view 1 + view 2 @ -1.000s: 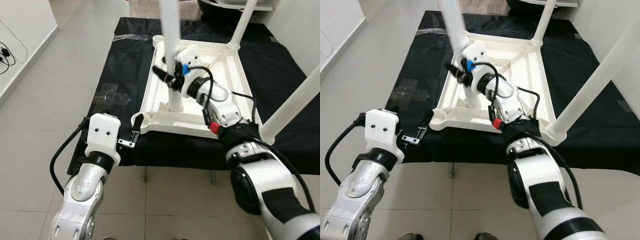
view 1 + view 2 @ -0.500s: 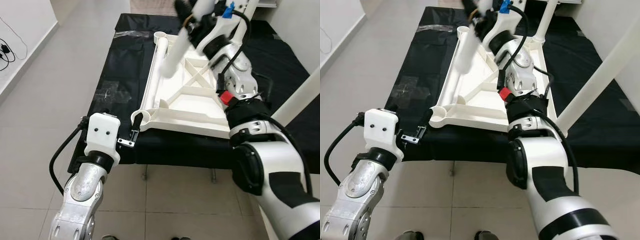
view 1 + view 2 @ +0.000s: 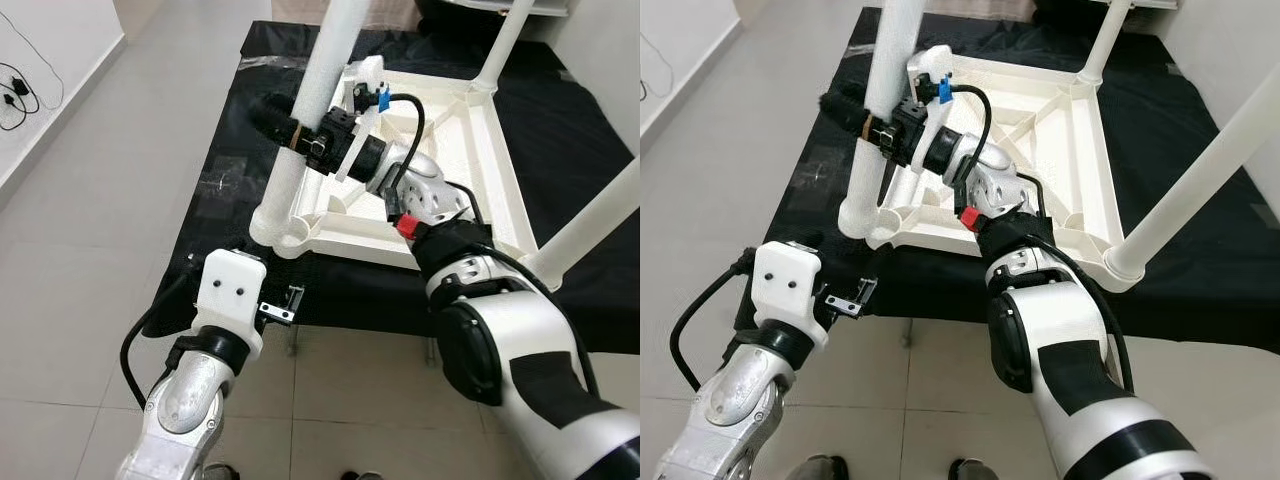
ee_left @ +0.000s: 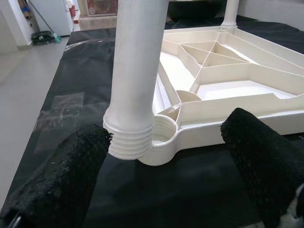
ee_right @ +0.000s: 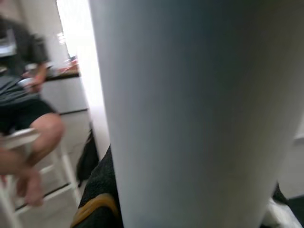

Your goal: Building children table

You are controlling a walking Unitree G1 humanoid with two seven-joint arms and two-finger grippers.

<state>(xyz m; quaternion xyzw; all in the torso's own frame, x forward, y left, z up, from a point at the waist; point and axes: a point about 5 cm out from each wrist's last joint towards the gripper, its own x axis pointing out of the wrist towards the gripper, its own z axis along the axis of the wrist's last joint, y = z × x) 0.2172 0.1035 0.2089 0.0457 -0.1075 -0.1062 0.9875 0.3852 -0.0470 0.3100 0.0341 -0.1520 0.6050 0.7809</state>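
The white children's table top [image 3: 508, 170] lies upside down on a black mat. Two legs stand screwed in, at its far right corner [image 3: 503, 45] and near right corner [image 3: 590, 215]. My right gripper [image 3: 285, 128] is shut on a third white leg [image 3: 312, 100], held nearly upright. The leg's threaded end [image 4: 128, 142] rests just beside the open near-left corner socket [image 4: 162, 132], against its rim. In the right wrist view the leg [image 5: 199, 114] is very close. My left gripper [image 4: 165, 130] hovers low before that corner, open, with its fingers [image 4: 76, 166] either side of it.
The black mat [image 3: 590, 110] covers a low platform with tiled floor around it. A clear plastic bag [image 3: 225, 180] lies on the mat's left part. Cables hang on the left wall [image 3: 20, 90]. A seated person [image 5: 23, 118] is in the background.
My right gripper lifted the leg out of the table's middle, swung it up and across, and brought its threaded end down at the near-left corner. The camera view also shifted.
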